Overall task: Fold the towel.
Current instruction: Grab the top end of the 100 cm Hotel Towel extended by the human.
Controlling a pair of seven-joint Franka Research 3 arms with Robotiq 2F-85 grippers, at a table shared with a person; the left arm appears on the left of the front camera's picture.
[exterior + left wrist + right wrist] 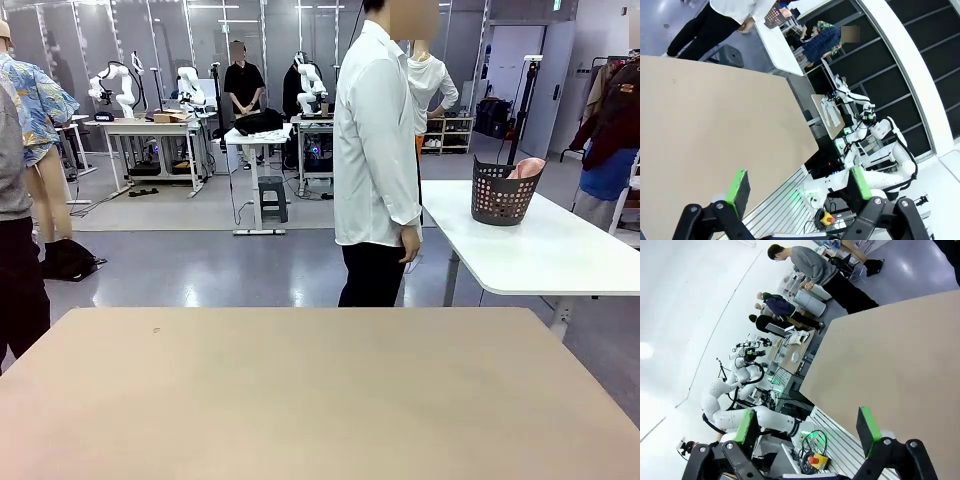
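- Tan bench [320, 400] is nearest the camera, top bare.
- Person [375, 150] stands at its far edge, side-on, arm hanging, nothing in the visible hand.
- White bench [560, 250] is beyond on the right and carries the dark basket [503, 195].
- Towel [527, 167] is in that basket, well apart from both arms, with just a pink bunch over the rim. It's crumpled, so I can't tell its long axis or which way it points.
- Left gripper [800, 184]: jaws spread full width, nothing between them, above the tan bench's edge.
- Right gripper [807, 425]: same, full width, nothing held.
- Step, my read: the towel has to reach the tan bench first.
- To do it well, keep both grippers high and off the middle so it can be spread flat.
- Then I'd want the long axis running left-right, one gripper per corner on the same long edge, lifting evenly so the fold lands square.
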